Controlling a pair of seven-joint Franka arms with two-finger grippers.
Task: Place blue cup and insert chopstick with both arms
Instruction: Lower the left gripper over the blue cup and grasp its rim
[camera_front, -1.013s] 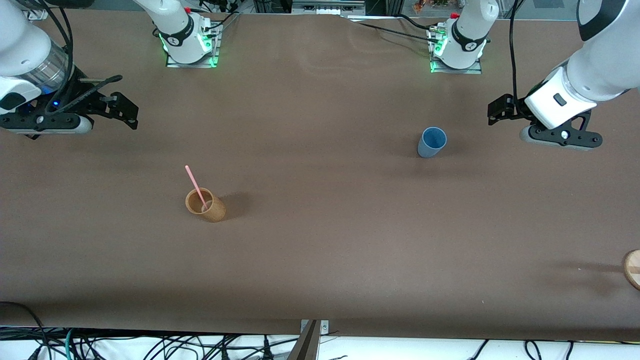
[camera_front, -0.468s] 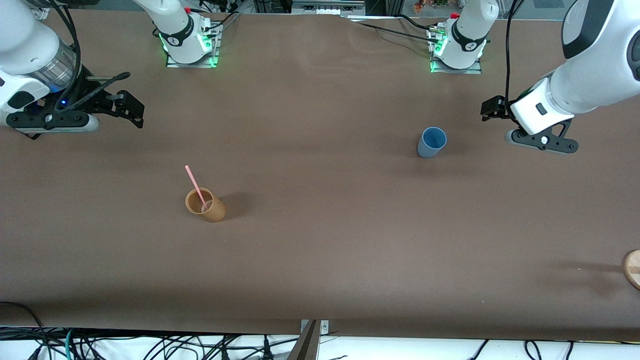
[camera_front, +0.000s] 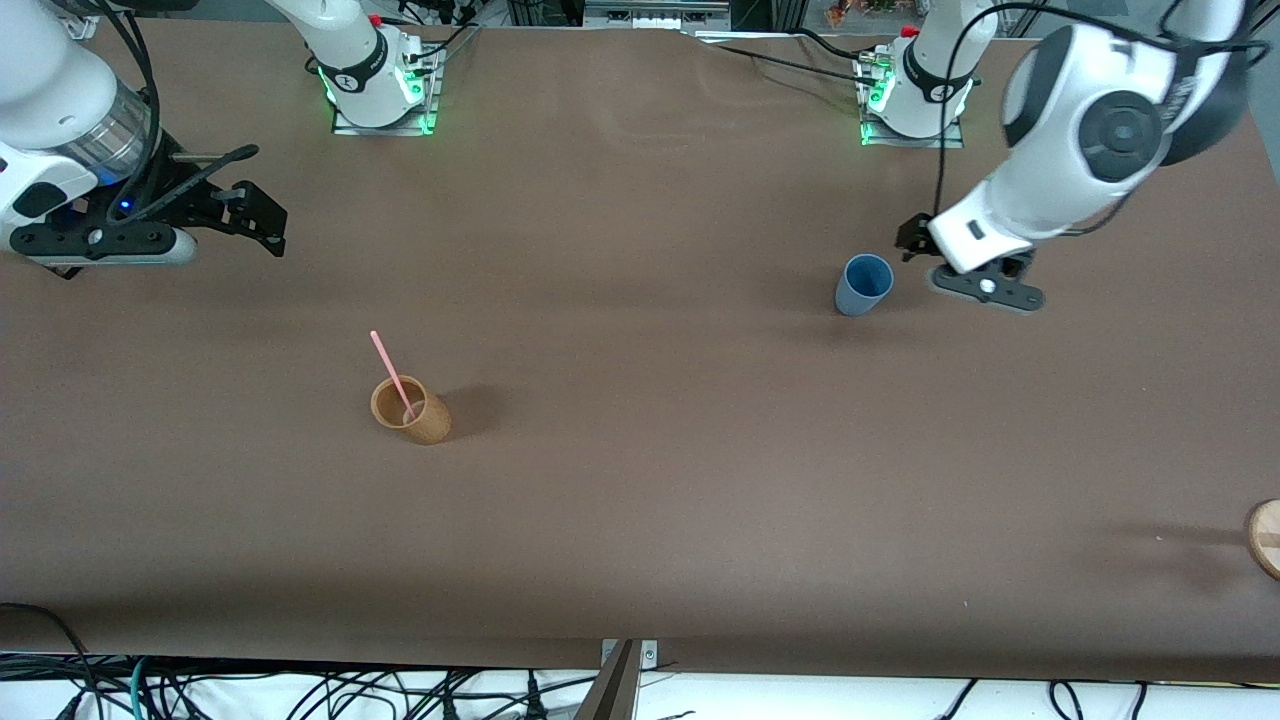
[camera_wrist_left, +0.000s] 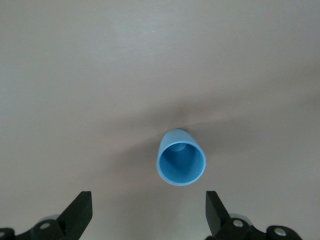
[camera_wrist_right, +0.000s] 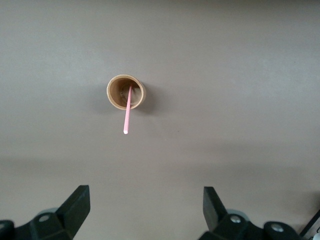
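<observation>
Toward the left arm's end of the table, the blue cup (camera_front: 864, 284) stands upright, the left gripper (camera_wrist_left: 148, 212) spread wide still high above it. Well apart, the chopstick (camera_front: 392, 374) leans in a tan cup (camera_front: 411, 410); the right gripper (camera_wrist_right: 145, 207) hangs released.

This is a robotics lab; two white jointed arms, the right arm (camera_front: 60, 110) and the left arm (camera_front: 1080, 130), rise from metal base plates (camera_front: 385, 110) lit green and bolted along one edge of a wide surface (camera_front: 640, 520) covered in plain brown matting; black cables (camera_front: 300, 695) lie tangled below its front edge; more wiring and equipment crowd the strip past the bases.
</observation>
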